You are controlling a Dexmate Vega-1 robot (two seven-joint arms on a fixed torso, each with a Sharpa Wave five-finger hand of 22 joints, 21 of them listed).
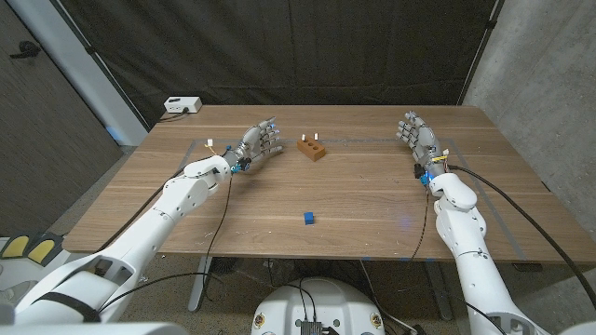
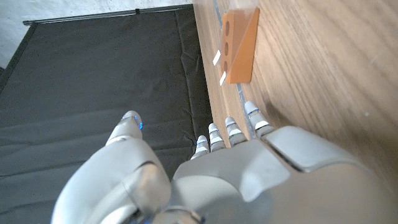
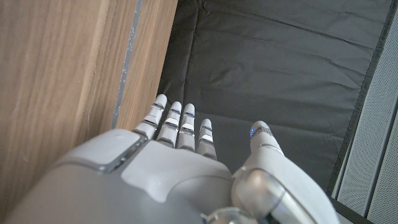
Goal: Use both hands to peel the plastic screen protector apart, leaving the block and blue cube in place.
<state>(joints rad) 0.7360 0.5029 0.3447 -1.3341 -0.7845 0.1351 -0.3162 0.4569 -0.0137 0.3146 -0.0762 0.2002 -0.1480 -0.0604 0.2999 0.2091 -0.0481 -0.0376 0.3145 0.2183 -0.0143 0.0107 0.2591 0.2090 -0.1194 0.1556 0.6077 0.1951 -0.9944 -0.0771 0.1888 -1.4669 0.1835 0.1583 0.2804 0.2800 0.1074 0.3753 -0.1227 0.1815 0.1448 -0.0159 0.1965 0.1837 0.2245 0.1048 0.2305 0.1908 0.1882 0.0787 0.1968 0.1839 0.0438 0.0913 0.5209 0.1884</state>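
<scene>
**Both robot hands open; block and cube untouched**

The left robot hand point(image 1: 258, 144) is held on its edge above the tabletop point(image 1: 372, 200), fingers spread, holding nothing, just beside the orange wooden block point(image 1: 312, 147). The right robot hand point(image 1: 416, 133) is held near the far right edge, also spread and holding nothing. The blue cube point(image 1: 308, 218) sits nearer the front, well apart from both.
</scene>
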